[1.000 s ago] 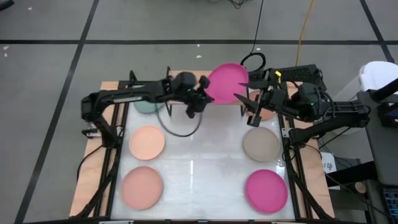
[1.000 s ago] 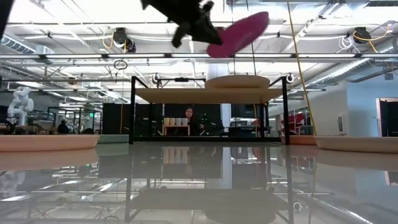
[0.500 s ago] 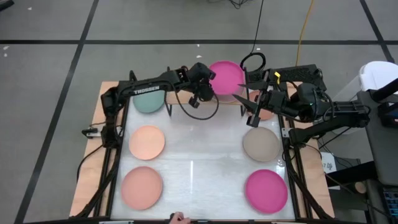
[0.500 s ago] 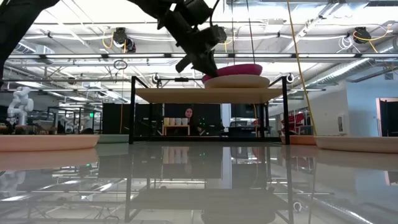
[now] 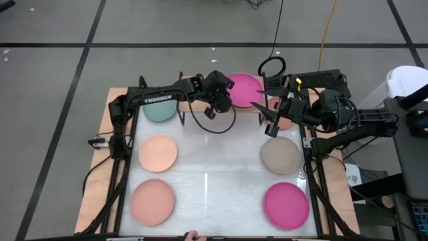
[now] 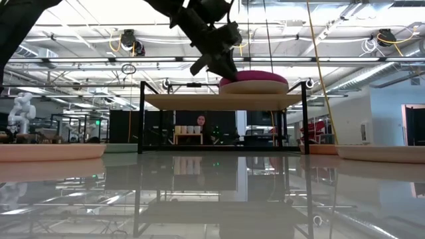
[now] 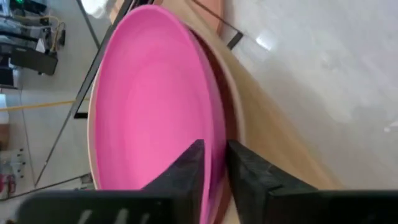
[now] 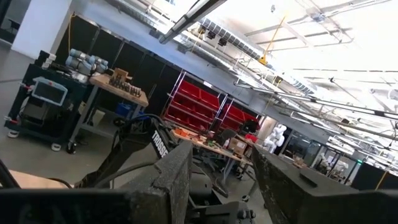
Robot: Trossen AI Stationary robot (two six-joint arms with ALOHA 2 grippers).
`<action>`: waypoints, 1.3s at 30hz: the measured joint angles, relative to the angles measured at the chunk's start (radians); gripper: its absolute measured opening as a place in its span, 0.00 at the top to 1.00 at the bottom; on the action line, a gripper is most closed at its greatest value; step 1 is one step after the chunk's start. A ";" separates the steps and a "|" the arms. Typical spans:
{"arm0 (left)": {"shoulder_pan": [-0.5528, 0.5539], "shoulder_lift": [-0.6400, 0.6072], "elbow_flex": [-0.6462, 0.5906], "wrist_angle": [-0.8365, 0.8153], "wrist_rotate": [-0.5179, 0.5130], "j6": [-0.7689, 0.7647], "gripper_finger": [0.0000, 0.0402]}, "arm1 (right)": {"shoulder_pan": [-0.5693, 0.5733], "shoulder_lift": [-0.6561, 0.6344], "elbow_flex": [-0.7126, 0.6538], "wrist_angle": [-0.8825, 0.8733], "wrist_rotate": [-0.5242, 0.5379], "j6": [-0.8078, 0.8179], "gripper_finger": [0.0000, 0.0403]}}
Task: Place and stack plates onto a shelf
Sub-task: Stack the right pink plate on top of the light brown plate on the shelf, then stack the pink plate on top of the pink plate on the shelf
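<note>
- High view: my left jaws (image 5: pixel 223 102) sit at upper centre of the frame, at the near-left rim of the magenta plate (image 5: pixel 245 89), which lies on the shelf (image 5: pixel 195 111) at the far edge of the bench (image 5: pixel 214 175). My right jaws (image 5: pixel 266 115) hang to the right of that plate, spread apart and grasping nothing. On the bench lie a teal plate (image 5: pixel 159 111) at upper left, a peach plate (image 5: pixel 158 152) at mid left, a salmon plate (image 5: pixel 152 201) at lower left, a taupe plate (image 5: pixel 281 154) at mid right, and a second magenta plate (image 5: pixel 286 204) at lower right.
- Low view: the shelf (image 6: pixel 219 101) stands in mid frame on thin black legs. The magenta plate (image 6: pixel 254 76) rests flat on top of a beige plate (image 6: pixel 255 87) at the shelf's right end. My left jaws (image 6: pixel 219 65) come in from the upper left and meet the magenta plate's left rim.
- Left wrist view: my left fingers (image 7: pixel 186 169) are opening at the rim of the magenta plate (image 7: pixel 152 106), one on each face. Beneath it shows the beige plate (image 7: pixel 231 106) on the wooden shelf top (image 7: pixel 280 143).
- Right wrist view: my right fingers (image 8: pixel 168 180) stand apart at the bottom of the frame, with only the room beyond between them.
</note>
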 joint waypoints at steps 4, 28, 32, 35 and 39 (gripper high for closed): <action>-0.009 0.000 0.000 0.006 -0.029 0.000 0.69 | 0.000 0.000 0.000 -0.001 0.000 0.004 0.63; -0.027 -0.440 0.002 -0.154 -0.033 -0.376 0.60 | 0.000 -0.055 0.000 -0.193 0.029 0.131 0.63; -0.013 -0.564 0.000 -0.222 0.041 -0.491 0.60 | 0.000 -0.072 0.000 -0.340 0.023 0.210 0.63; -0.010 -0.653 -0.045 -0.218 0.111 -0.570 0.60 | 0.000 -0.069 0.000 -0.463 -0.001 0.255 0.63; -0.028 -0.771 -0.200 -0.095 0.146 -0.625 0.61 | 0.000 0.005 0.001 -0.514 -0.003 0.313 0.63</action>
